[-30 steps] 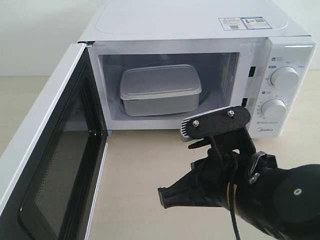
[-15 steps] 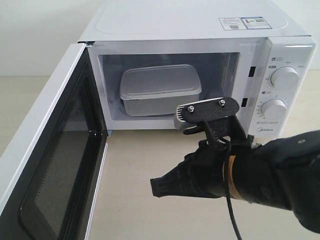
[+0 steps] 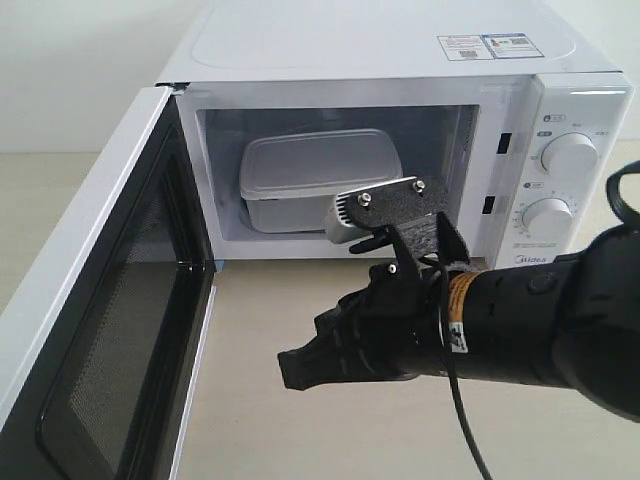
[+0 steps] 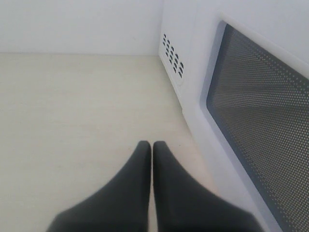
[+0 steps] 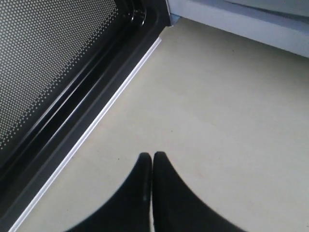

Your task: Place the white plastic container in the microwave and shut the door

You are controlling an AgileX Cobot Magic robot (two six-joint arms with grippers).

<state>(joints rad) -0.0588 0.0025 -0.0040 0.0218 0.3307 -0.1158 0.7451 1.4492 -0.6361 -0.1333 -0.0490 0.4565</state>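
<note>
- Pale matte table (image 3: 260,335) carries the microwave (image 3: 380,45); a bare white wall (image 3: 80,70) stands behind it.
- The microwave is glossy white, its door (image 3: 90,300) swung wide, the window finely meshed.
- The white plastic container (image 3: 315,165), round-cornered and lidded, sits inside the microwave.
- Right hand (image 3: 293,368), black tapered fingers pressed together, empty, before the microwave; left hand (image 4: 152,146) likewise closed, outside its door.

Lidded white container (image 3: 318,178) inside white microwave (image 3: 400,130), door (image 3: 105,310) wide open.
</note>
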